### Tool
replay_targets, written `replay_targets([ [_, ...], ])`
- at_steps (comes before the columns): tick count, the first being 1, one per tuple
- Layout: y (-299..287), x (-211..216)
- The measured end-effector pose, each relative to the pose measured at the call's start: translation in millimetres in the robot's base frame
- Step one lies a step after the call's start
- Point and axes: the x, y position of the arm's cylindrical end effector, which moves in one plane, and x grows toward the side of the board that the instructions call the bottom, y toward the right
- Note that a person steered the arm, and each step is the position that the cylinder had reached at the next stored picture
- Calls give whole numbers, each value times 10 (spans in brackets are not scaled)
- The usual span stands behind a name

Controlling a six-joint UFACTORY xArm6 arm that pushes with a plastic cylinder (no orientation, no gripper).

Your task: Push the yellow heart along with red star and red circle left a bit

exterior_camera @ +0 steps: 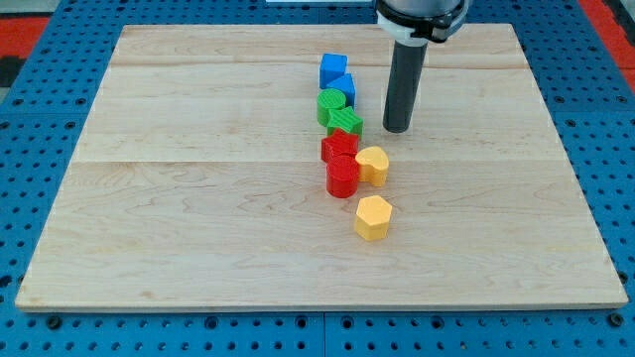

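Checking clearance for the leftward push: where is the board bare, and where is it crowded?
Bare: everything toward the view's left of the red star and red circle. Crowded: the centre column, where the yellow heart touches them; my tip stands just above-right.

Board's left half (198, 178) lies open; red star (339, 146) and red circle (342, 177) block yellow heart's (373, 164) left

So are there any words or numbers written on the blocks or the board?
None: no words, numbers, labels or signs can be read anywhere.
The wooden board is plain.
The blocks are plain too: yellow heart, red star, red circle, the other yellow block, two green blocks and two blue blocks.
My tip has no marking.
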Motion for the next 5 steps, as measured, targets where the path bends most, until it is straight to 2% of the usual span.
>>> replay_targets([
  [4, 0, 782],
  [5, 0, 785],
])
